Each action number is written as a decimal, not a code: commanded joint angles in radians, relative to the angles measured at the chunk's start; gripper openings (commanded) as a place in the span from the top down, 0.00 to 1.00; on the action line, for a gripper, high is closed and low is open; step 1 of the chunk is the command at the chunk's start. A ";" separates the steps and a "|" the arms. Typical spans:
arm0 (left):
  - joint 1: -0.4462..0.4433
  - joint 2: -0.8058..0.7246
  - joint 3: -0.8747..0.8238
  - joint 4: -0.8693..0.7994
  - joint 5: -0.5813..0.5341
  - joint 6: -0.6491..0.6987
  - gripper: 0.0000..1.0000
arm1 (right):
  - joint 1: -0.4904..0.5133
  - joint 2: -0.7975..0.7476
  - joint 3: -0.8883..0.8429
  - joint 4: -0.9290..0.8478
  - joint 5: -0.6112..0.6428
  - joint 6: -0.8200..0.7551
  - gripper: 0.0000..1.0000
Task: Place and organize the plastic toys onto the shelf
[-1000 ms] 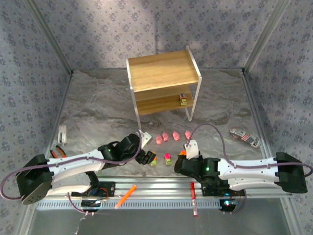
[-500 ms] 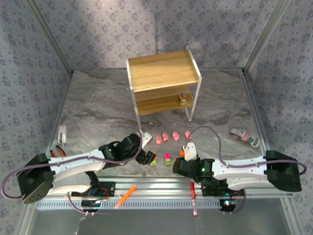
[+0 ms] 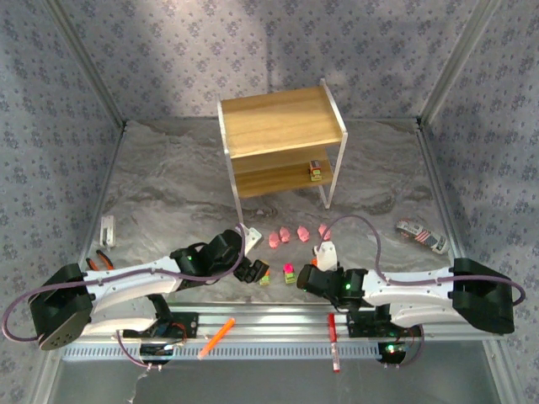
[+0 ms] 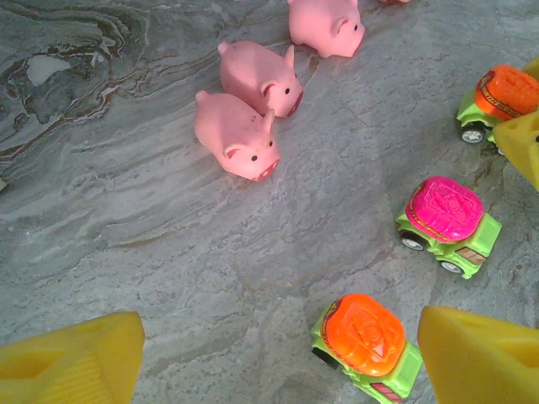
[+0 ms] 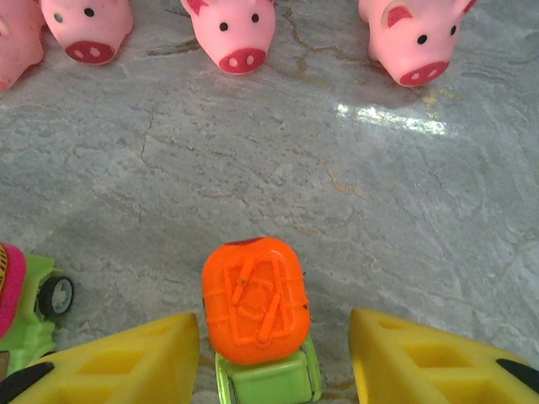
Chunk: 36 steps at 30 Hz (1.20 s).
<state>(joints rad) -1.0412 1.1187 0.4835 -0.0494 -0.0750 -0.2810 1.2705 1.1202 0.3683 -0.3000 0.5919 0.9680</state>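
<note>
The shelf (image 3: 282, 143) stands at the back centre, with one blocky toy (image 3: 317, 170) on its lower board. Several pink pigs (image 3: 299, 235) lie in a row in front of it. Nearer me are an orange-topped truck (image 4: 368, 345), a magenta-topped truck (image 4: 446, 223) and a second orange-topped truck (image 5: 255, 311). My left gripper (image 4: 282, 353) is open, with the first orange truck beside its right finger (image 4: 484, 358). My right gripper (image 5: 274, 353) is open around the second orange truck, with a gap on each side.
An orange marker (image 3: 216, 337) and a red marker (image 3: 332, 341) lie on the front rail. A striped toy car (image 3: 423, 237) lies at the right. Pliers (image 3: 101, 261) and a white part (image 3: 108, 229) lie at the left.
My right arm has moved down towards the trucks and its jaws have narrowed a little around the orange truck. The left arm has stayed still.
</note>
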 commanded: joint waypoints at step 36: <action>-0.005 0.022 0.051 0.017 0.016 0.014 0.16 | 0.049 0.156 0.027 0.046 -0.015 -0.062 0.55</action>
<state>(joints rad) -1.0412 1.1339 0.5030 -0.0490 -0.0746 -0.2779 1.3087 1.2438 0.3809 -0.2661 0.6250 0.9176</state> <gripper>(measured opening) 0.845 0.446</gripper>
